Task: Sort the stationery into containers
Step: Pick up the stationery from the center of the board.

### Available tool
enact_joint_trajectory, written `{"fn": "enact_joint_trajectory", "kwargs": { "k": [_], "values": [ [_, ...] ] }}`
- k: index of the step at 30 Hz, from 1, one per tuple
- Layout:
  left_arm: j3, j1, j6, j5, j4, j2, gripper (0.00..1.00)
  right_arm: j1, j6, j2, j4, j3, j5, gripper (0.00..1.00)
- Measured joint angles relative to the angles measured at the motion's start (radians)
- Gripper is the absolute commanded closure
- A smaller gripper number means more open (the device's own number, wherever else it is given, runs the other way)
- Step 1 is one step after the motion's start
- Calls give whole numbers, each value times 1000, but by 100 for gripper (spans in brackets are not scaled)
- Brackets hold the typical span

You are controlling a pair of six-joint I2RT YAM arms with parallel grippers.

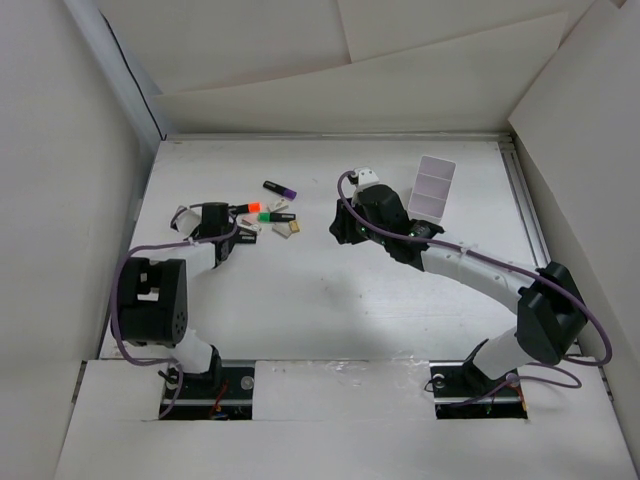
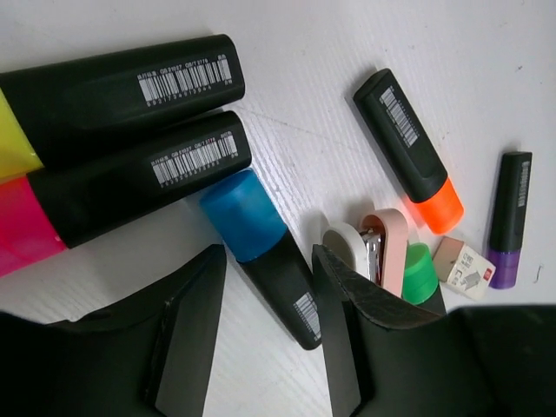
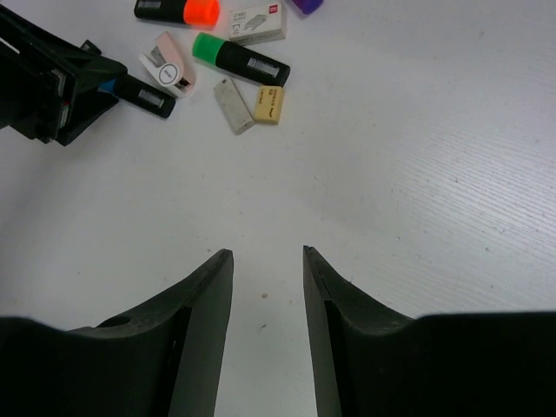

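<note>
In the left wrist view a black marker with a blue cap (image 2: 261, 234) lies on the table between the fingers of my left gripper (image 2: 268, 261). The jaws stand apart, with a gap showing on the marker's left side. Yellow-ended (image 2: 130, 87) and pink-ended (image 2: 130, 178) markers lie just beyond. Orange (image 2: 408, 148), green (image 2: 420, 274) and purple (image 2: 508, 217) markers lie to the right. The white compartment box (image 1: 431, 186) stands at the back right. My right gripper (image 3: 268, 256) hovers open over bare table, right of the pile, with nothing between its fingers.
A pink and white stapler-like piece (image 2: 387, 248) and a small white eraser (image 2: 463, 268) lie by the green marker. Tan (image 3: 269, 104) and grey (image 3: 233, 106) pieces lie nearer the right gripper. White walls (image 1: 70, 180) enclose the table on three sides.
</note>
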Motion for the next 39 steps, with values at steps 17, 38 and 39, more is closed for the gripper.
{"fn": "enact_joint_trajectory", "kwargs": {
  "k": [17,38,39],
  "values": [
    [257,-35,58,-120,-209,187,69,0,1,-14,3,0,-27,56],
    [246,-40,121,-111,-196,177,95,-7,3,-86,5,-30,-43,56],
    [238,-40,122,-109,-198,167,97,-7,3,-92,5,-32,-43,56]
  ]
}}
